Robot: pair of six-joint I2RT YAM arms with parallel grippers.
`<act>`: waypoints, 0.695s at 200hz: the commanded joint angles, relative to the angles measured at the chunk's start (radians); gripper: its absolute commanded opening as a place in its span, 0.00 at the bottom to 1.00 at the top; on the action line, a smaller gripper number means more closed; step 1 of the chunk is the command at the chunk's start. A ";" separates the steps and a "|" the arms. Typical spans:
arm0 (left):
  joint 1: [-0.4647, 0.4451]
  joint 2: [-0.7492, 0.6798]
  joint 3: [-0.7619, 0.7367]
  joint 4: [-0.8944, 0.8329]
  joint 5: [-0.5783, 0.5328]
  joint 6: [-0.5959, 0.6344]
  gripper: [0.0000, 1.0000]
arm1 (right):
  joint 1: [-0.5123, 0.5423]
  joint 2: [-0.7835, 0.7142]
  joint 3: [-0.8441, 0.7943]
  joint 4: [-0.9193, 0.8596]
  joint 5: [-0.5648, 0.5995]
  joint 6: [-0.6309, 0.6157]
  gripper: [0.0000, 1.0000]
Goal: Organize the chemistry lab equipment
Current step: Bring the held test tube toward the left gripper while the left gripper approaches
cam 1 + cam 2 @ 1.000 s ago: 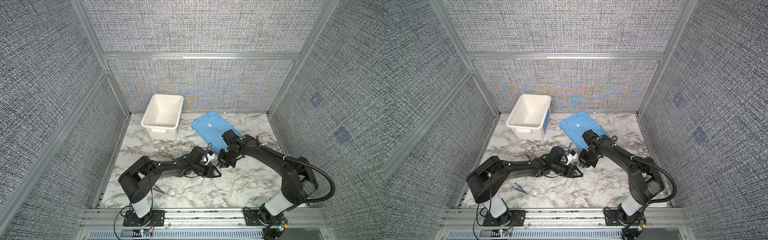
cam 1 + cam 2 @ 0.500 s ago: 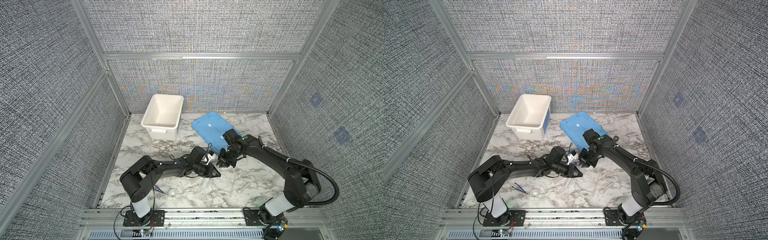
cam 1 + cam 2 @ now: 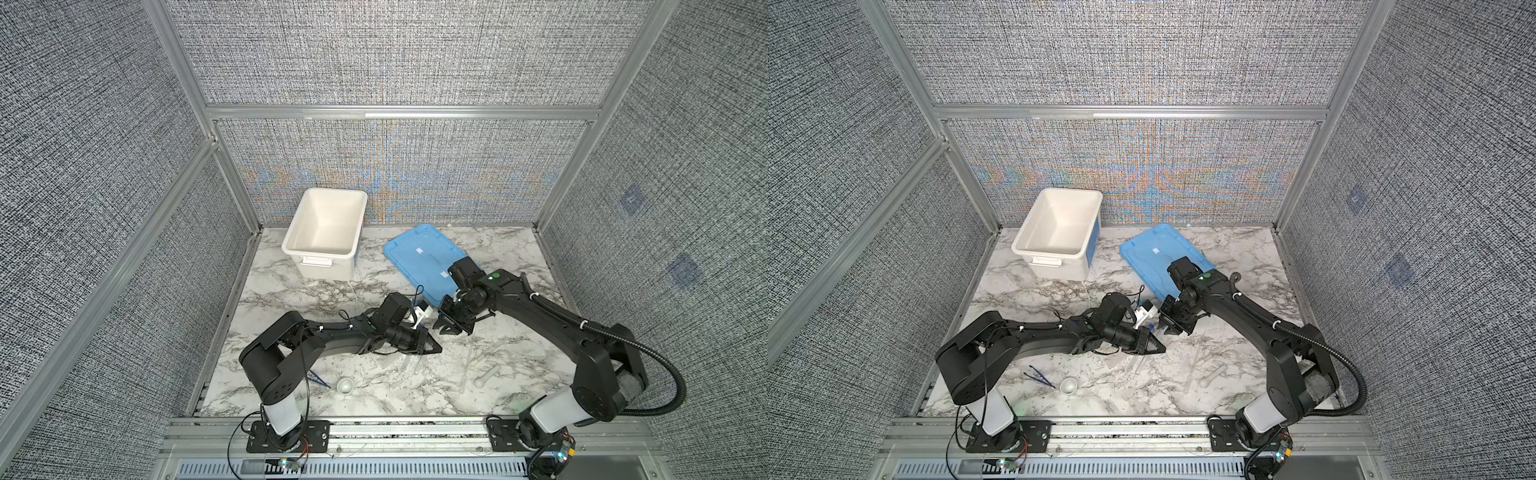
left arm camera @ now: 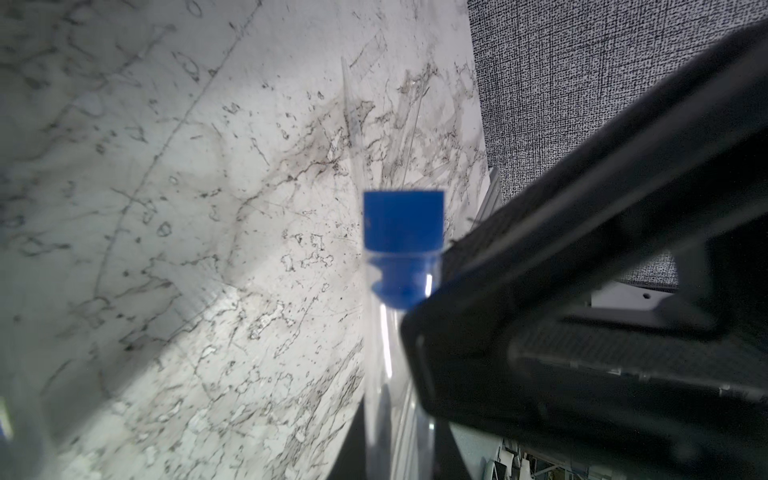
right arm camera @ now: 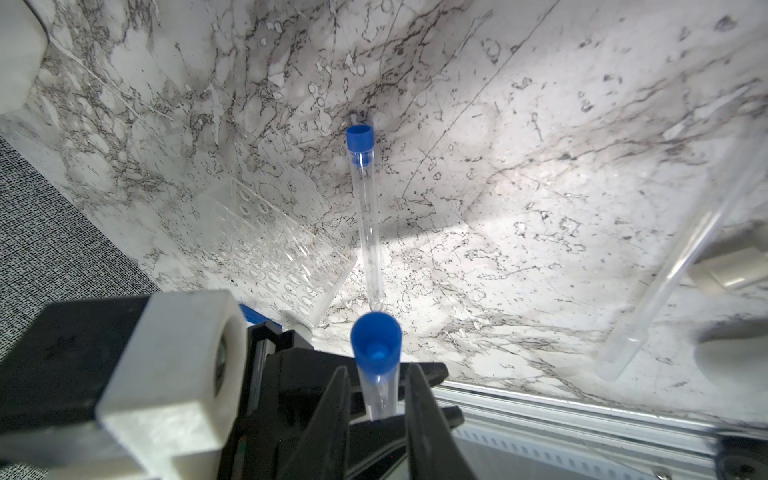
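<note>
A clear tube with a blue cap (image 4: 401, 232) is held off the marble table between both arms. My left gripper (image 4: 399, 465) is shut on its lower end; in a top view it (image 3: 432, 347) sits mid-table. My right gripper (image 5: 376, 415) is open, its fingers (image 5: 332, 415) standing just clear of that tube (image 5: 376, 374) on both sides; in a top view this gripper (image 3: 451, 328) faces the left one. A second capped tube (image 5: 365, 208) lies on the table. Dark tweezers (image 3: 1040, 376) and a small round dish (image 3: 345, 385) lie front left.
The white tub (image 3: 324, 237) stands at the back left, the blue lid (image 3: 424, 257) beside it. A clear plate with holes (image 5: 270, 249) lies under the grippers. A long clear tube (image 5: 673, 270) and a white pestle-like piece (image 3: 486, 374) lie front right.
My left gripper has closed onto the capped tube. The right gripper's fingers have parted slightly from it. Both arms have barely shifted.
</note>
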 commanded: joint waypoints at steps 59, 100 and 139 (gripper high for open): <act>0.001 -0.049 0.007 -0.011 -0.005 0.011 0.09 | -0.072 -0.153 0.004 -0.041 -0.007 -0.173 0.78; 0.002 -0.102 -0.022 0.078 -0.028 0.075 0.09 | -0.159 -0.251 0.031 -0.058 -0.125 -0.319 0.81; 0.002 -0.115 -0.011 0.132 -0.026 0.164 0.08 | -0.148 -0.239 0.048 -0.027 -0.396 -0.383 0.78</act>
